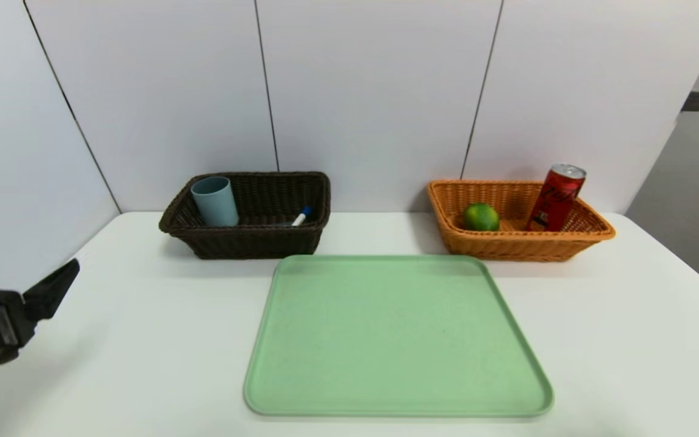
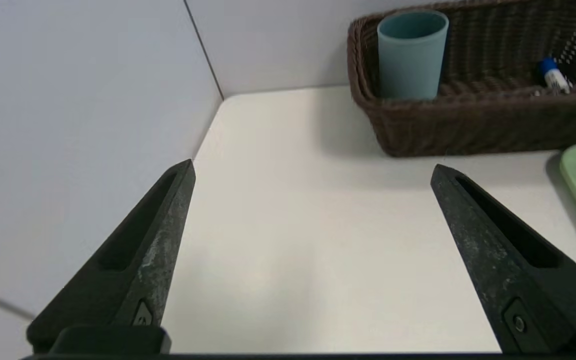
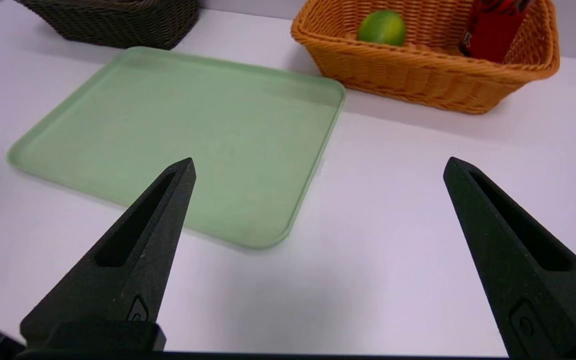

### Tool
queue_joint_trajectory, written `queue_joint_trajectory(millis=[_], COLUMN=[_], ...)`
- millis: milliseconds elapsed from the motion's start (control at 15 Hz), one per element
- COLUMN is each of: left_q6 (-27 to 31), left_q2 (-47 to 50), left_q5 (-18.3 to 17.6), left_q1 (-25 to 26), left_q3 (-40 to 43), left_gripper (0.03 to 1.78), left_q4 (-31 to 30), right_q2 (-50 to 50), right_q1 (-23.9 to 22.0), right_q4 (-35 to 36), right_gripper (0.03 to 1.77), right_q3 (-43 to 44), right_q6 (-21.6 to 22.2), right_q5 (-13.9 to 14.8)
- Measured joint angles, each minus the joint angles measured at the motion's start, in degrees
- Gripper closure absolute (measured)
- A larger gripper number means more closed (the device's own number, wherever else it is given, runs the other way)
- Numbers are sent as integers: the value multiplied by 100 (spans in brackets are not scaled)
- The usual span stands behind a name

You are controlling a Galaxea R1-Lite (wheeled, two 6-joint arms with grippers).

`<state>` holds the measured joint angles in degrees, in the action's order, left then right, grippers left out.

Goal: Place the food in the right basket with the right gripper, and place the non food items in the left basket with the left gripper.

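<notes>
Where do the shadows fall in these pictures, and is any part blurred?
Head view: soft shadows in front of the dark brown basket and orange basket; left gripper slightly blurred. Left wrist view: shadow beside that basket, fingers sharp. Right wrist view: faint shadow along the green tray edge.

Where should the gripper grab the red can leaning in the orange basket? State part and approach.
Grip the red can across its upper body, just below the silver top, coming from above. It leans on the orange basket wall, its top clear above the rim, while the lower half sits behind wicker.

L claw [image 2: 312,167] & R claw [image 3: 318,162] both wide open, holding nothing.
</notes>
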<state>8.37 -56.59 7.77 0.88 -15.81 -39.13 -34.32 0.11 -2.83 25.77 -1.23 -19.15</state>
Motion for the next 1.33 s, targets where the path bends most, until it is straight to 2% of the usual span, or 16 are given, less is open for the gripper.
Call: queue_joint_trajectory(millis=[200,600,867,1133,1200,1333], left_q6=[-190,-378,-457,-469,-444,-433], left_q2=[1086,2655,3884,5191,5353,5543], left_q5=[-99,-300,-450,-577,-584,-549], left_q1=[24,52,50,20,13,9], left_q3=[802,1541,1543,1204,1152,1115], left_gripper=[14,12,12,12,12,12], left_q4=[0,188,1312,3150,3261,3112], right_q2=[813,2087,2620,3167,3259,3368], right_q1=[-82,-115,-63,-51,-46,-46], right_q4=[-603,-1619,-1759,-1748,-1674,-1381], right_gripper=[9,9,9,9,9,9], right_q3=[-108,-133,-227,-422,-458,-466], right_q6=[371,453,453,440,434,338], right_q5=[-24,-143,-138,-122,-83,-52])
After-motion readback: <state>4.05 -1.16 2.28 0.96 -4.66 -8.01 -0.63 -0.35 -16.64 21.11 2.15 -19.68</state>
